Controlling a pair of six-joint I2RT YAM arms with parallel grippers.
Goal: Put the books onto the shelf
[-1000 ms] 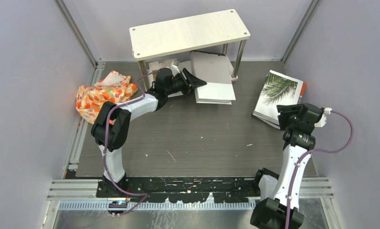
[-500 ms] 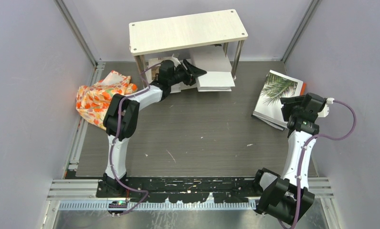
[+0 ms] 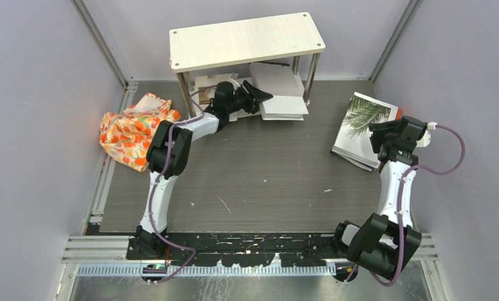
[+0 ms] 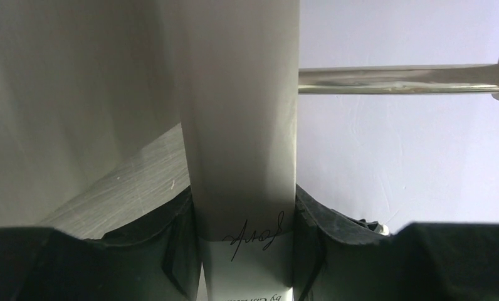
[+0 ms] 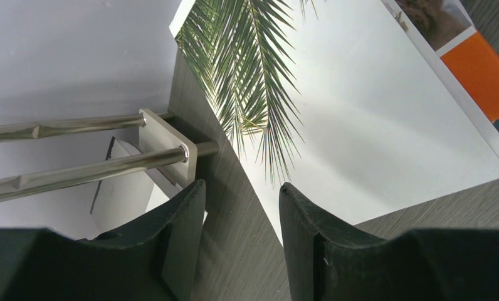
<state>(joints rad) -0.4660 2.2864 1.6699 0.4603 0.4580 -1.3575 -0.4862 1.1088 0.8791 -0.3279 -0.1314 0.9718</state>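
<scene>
The shelf (image 3: pixel 247 41) stands at the back middle of the table. My left gripper (image 3: pixel 260 96) is shut on the edge of a grey-white book (image 3: pixel 284 100), which lies flat, its far half under the shelf's top board. In the left wrist view that book (image 4: pixel 244 125) fills the gap between the black fingers (image 4: pixel 172 251) of the gripper (image 4: pixel 244 210). A beige-covered book (image 3: pixel 208 84) lies under the shelf's left end. My right gripper (image 5: pixel 242 188) is open, just off the near corner of the palm-leaf book (image 5: pixel 372 125). That book (image 3: pixel 366 120) lies on an orange one (image 5: pixel 479 72).
An orange-and-white floral cloth (image 3: pixel 134 130) is bunched at the left edge of the mat. The shelf's metal legs (image 4: pixel 404 78) stand close beside the held book. Grey walls close in on both sides.
My left arm has stretched out and pushed the grey-white book back, farther under the shelf's top board. The right gripper has shifted a little toward the back beside the palm-leaf book.
</scene>
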